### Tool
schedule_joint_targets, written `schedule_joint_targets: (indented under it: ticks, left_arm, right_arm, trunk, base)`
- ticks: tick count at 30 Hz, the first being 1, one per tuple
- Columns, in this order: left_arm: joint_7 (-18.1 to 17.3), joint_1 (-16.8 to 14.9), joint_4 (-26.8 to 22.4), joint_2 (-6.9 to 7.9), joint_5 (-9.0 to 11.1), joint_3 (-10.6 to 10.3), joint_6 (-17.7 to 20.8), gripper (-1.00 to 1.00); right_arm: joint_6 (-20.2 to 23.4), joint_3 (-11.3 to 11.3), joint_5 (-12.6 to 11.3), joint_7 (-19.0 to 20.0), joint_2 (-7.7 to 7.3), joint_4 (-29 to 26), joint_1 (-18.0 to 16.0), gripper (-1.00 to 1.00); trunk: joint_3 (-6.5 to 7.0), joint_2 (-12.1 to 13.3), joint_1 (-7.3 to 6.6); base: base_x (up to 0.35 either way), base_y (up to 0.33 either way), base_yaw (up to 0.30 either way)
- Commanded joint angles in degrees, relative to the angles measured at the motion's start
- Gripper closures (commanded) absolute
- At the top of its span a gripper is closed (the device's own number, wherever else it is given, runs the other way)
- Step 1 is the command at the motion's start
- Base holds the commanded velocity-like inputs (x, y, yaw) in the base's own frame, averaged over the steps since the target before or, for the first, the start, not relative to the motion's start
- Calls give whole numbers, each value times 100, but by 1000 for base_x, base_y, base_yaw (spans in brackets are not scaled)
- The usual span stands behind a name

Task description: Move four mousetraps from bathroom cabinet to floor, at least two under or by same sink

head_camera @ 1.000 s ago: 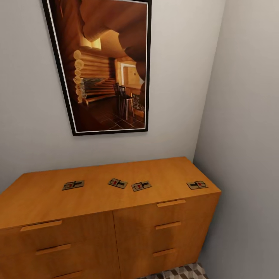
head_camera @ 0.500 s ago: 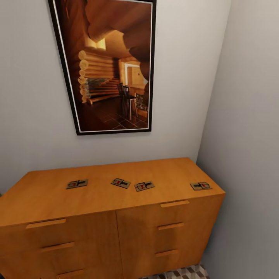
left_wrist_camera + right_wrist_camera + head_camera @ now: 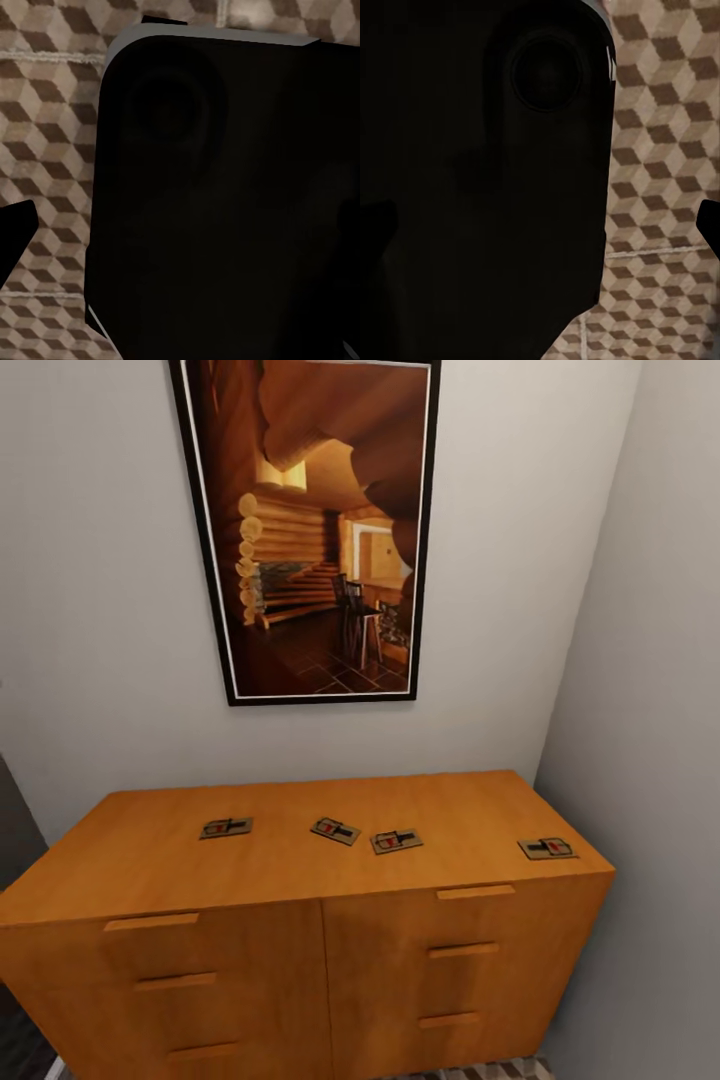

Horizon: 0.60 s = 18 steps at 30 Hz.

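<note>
Neither gripper's opening can be judged: each wrist view has a large black rounded robot body close before the lens, and only dark slivers at the picture edges that may be fingers. Beside that black body [image 3: 225, 195] in the left wrist view lies the bathroom floor of square tiles printed with a brown, beige and white cube pattern [image 3: 45, 127], crossed by pale grout lines; the right wrist view has the same tiles.

From the head view, the wide orange-brown wooden cabinet with bar handles [image 3: 300, 970] stands in a corner of grey walls. Four small flat wooden mousetraps with dark wire and red marks lie apart along its top: one toward the left [image 3: 226, 827], two near each other around the middle [image 3: 335, 830] [image 3: 396, 841], and one near the front right corner [image 3: 547, 848]. On the wall above the cabinet hangs a tall black-framed picture of a log-cabin interior [image 3: 315, 530].
</note>
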Motion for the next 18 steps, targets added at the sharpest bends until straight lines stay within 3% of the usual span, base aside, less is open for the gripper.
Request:
schedule_joint_targets:
  ticks: [1, 18]
  left_arm:
    - [-1, 1, -3, -1, 47, 0, -11, -100]
    - [1, 1, -3, -3, 46, 2, -11, -100]
  right_arm:
    - [-21, 2, 1, -4, -1, 1, 0, -100]
    - [-21, 2, 0, -2, -3, 1, 0, -100]
  trunk:
    - [-4, -2, 0]
    - [-4, -2, 0]
  base:
    - [0, 0, 51]
    - [0, 0, 12]
